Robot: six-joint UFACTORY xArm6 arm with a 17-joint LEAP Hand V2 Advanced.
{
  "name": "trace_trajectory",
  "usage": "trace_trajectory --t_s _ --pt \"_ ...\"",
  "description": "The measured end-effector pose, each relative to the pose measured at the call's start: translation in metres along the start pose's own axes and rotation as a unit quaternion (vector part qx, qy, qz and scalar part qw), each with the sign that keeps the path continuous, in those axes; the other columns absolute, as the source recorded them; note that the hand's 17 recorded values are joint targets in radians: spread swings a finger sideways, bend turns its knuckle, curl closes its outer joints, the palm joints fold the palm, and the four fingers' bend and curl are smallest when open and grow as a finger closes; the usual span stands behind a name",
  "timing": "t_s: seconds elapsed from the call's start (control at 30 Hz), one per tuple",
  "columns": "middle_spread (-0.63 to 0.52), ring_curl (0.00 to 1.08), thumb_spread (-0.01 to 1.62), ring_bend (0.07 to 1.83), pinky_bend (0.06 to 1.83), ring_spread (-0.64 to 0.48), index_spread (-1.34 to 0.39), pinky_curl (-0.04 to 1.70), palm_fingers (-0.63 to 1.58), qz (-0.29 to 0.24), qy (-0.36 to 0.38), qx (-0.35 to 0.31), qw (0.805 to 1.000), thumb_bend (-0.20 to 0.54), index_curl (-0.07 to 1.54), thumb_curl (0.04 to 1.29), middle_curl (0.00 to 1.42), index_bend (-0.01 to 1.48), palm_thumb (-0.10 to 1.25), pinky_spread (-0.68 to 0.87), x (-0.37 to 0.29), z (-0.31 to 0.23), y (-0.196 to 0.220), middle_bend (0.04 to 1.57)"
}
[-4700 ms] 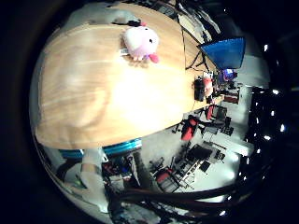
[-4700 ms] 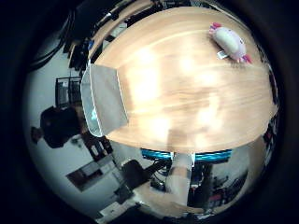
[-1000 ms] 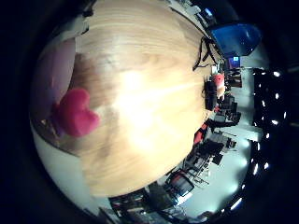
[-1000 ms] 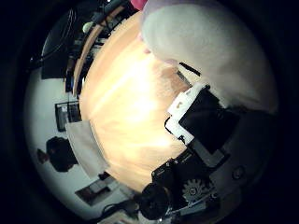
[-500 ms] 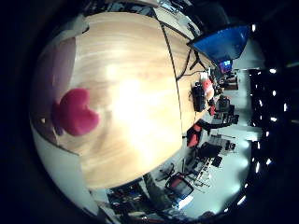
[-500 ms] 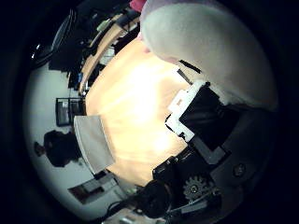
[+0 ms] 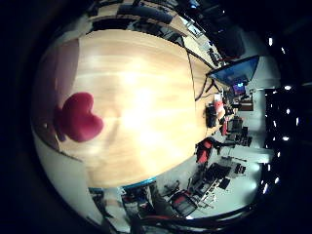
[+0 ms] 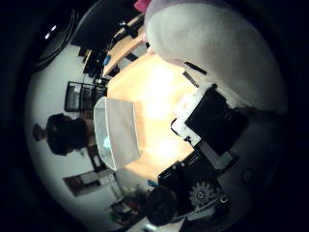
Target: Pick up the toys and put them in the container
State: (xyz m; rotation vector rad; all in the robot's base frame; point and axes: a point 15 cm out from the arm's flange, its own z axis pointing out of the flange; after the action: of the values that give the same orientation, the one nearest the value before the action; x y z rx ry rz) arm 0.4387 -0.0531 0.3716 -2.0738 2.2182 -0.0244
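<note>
step: carrying plush toy (image 8: 217, 53) to container (image 8: 118, 130) | my hand (image 8: 207, 125): fingers curled round toy, close against my palm | container at table (image 7: 146, 97) edge | next: get above it, then release

White and pink plush toy (image 8: 212, 53) sat close against the palm; grey container (image 8: 118, 130) stood at the wooden surface's (image 7: 141, 97) edge.

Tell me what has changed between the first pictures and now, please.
The toy, which lay alone on the table at first, is now held close against the palm by the hand. The hand has carried it up and toward the container, which fills more of the thumb side view than a second ago. The container rests at the same table edge.
</note>
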Motion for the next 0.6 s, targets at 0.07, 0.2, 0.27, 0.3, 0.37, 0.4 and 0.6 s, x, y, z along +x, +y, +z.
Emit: trace_trajectory --t_s 0.07,0.2,0.27,0.3,0.37,0.4,0.6 --pt "-0.44 0.48 1.09 1.20 1.15 -0.32 -0.57 0.41 1.17 -0.023 -0.004 -0.007 1.000 -0.011 0.58 0.47 0.68 0.28 1.09 -0.52 -0.034 -0.006 0.004 0.78" --pt "-0.44 0.48 1.09 1.20 1.14 -0.32 -0.58 0.42 1.17 -0.050 -0.010 0.013 0.999 -0.012 0.60 0.48 0.68 0.27 1.10 -0.53 -0.087 -0.034 0.001 0.78" --pt "-0.44 0.48 1.09 1.20 1.14 -0.32 -0.58 0.42 1.17 -0.072 -0.013 0.013 0.997 -0.015 0.61 0.48 0.68 0.27 1.09 -0.53 -0.115 -0.043 0.005 0.78" --pt "-0.44 0.48 1.09 1.20 1.14 -0.32 -0.58 0.42 1.17 -0.083 -0.015 0.015 0.996 -0.014 0.62 0.48 0.68 0.26 1.09 -0.53 -0.126 -0.048 0.005 0.78" --pt "-0.43 0.48 1.09 1.20 1.13 -0.32 -0.59 0.42 1.17 -0.102 -0.019 0.021 0.994 -0.014 0.63 0.48 0.68 0.25 1.09 -0.53 -0.152 -0.057 0.004 0.79" --pt "-0.43 0.48 1.09 1.20 1.12 -0.32 -0.59 0.42 1.17 -0.110 -0.021 0.023 0.993 -0.014 0.63 0.48 0.68 0.25 1.09 -0.53 -0.165 -0.061 0.004 0.79" --pt "-0.43 0.48 1.09 1.20 1.11 -0.32 -0.60 0.42 1.18 -0.163 -0.026 0.006 0.986 -0.013 0.67 0.48 0.68 0.23 1.09 -0.55 -0.223 -0.070 0.018 0.79"
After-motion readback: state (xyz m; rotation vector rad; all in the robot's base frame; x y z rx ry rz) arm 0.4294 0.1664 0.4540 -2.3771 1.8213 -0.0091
